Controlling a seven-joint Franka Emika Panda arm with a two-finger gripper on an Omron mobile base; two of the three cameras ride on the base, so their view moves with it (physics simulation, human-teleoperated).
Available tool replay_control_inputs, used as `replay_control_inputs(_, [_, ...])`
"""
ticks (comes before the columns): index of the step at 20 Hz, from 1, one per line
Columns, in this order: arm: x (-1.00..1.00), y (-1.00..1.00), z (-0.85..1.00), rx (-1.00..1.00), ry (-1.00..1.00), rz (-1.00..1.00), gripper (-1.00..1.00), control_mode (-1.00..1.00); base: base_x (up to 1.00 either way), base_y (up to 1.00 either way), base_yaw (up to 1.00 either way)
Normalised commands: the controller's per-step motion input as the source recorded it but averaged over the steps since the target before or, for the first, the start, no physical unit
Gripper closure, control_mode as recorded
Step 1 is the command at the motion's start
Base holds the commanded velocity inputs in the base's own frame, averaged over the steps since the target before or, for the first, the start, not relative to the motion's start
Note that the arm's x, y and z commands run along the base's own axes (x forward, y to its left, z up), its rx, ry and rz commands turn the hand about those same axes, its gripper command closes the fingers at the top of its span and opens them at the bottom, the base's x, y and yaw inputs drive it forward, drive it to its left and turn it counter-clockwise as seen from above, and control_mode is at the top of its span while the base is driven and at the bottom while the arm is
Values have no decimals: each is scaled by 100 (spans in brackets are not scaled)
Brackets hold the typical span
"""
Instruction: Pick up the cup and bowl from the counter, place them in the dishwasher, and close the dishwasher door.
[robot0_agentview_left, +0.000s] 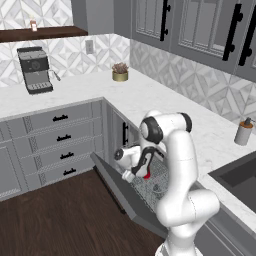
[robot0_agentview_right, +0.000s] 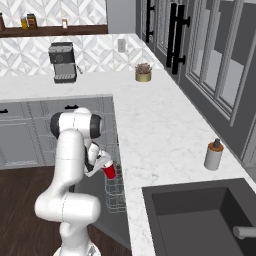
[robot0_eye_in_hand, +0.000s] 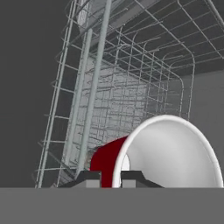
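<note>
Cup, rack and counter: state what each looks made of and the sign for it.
Cup: likely plastic, going by its smooth red outside, plain white inside and thin rim. It sits in the gripper.
Rack: thin grey crossed wires, probably metal or coated wire; the finish is hard to tell.
Counter: white with faint grey veining, a marble look, though it could be laminate.

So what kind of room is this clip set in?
A rendered home kitchen: a marble-look counter over grey cabinets, a sink, an espresso machine and an open dishwasher with wire racks.
</note>
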Motion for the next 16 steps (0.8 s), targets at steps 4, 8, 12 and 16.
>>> replay_control_inputs(4, [26, -4, -52, 0, 4, 2, 100, -100, 0, 0, 0])
replay_control_inputs(8, [18, -17, -59, 0, 2, 6, 100, -100, 0, 0, 0])
replay_control_inputs(12, [10, -26, -25, 0, 0, 9, 100, -100, 0, 0, 0])
replay_control_inputs(16, [-2, -21, 11, 0, -16, 7, 100, -100, 0, 0, 0])
